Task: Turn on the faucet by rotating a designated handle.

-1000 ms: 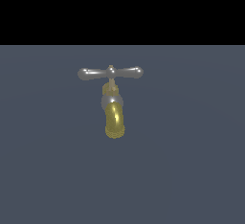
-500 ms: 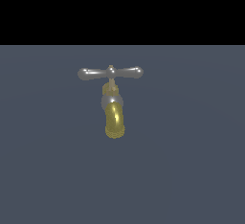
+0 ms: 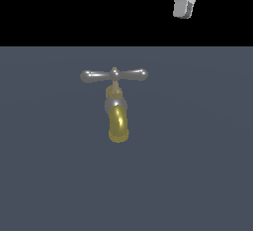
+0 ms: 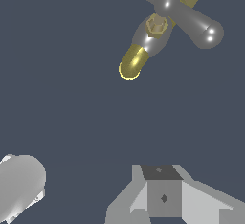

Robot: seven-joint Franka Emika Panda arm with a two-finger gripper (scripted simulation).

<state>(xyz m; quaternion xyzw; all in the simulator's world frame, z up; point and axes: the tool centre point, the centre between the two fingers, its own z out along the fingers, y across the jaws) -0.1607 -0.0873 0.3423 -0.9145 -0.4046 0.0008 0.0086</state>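
Both views are dim, flat simulator renders, sharp throughout with slightly jagged edges and no visible lens distortion. Soft white glare sits on the handle and brass spout. The grey floor shows no cast shadows; the background is black.

Simulated scene, no real room: flat slate-grey floor, black void backdrop, lone floating faucet.
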